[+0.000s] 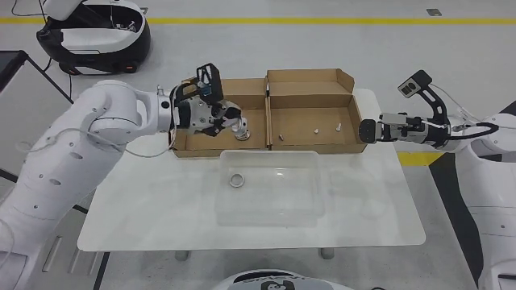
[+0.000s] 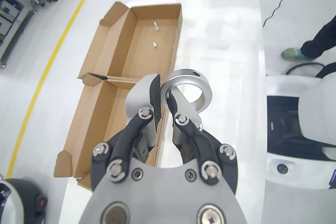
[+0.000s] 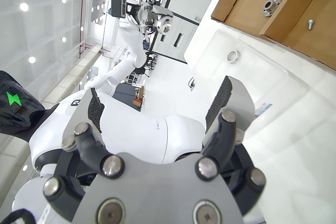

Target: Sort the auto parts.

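Silver metal ring point(image 2: 183, 77) with a side hole, rim pinched by left tool point(image 2: 162, 93) over cardboard box point(image 2: 118, 57); second ring point(image 1: 236, 180) lies in clear tray point(image 1: 306, 201); right tool point(image 3: 160, 88) spread, released.

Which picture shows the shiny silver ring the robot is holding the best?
The left wrist view: the silver metal ring is close up, with one jaw inside it and one outside, its small side hole clear. The top view shows it tiny; the right wrist view shows it far off.
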### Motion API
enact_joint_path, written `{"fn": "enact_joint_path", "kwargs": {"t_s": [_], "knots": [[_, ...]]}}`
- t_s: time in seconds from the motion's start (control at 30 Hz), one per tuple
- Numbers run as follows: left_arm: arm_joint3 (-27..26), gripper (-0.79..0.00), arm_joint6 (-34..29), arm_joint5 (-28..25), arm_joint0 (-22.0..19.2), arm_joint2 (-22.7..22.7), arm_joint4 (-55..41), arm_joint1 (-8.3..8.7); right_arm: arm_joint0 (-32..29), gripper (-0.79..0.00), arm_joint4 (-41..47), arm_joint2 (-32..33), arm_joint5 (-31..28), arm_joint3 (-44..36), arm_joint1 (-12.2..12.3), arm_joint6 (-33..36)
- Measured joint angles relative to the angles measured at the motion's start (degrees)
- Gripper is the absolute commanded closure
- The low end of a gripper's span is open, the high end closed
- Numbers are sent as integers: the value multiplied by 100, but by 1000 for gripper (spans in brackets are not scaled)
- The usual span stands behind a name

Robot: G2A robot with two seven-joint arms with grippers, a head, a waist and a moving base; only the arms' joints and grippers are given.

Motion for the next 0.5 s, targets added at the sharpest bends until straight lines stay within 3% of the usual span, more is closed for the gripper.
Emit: {"fn": "enact_joint_path", "kwargs": {"t_s": [0.2,0.5], "knots": [[283,0,1235,-1095,823,-764,-1395,154,0,-785,0,0,0,0,0,0],[-702,0,2313,-1123,1324,-919,-2753,107,0,-785,0,0,0,0,0,0]]}}
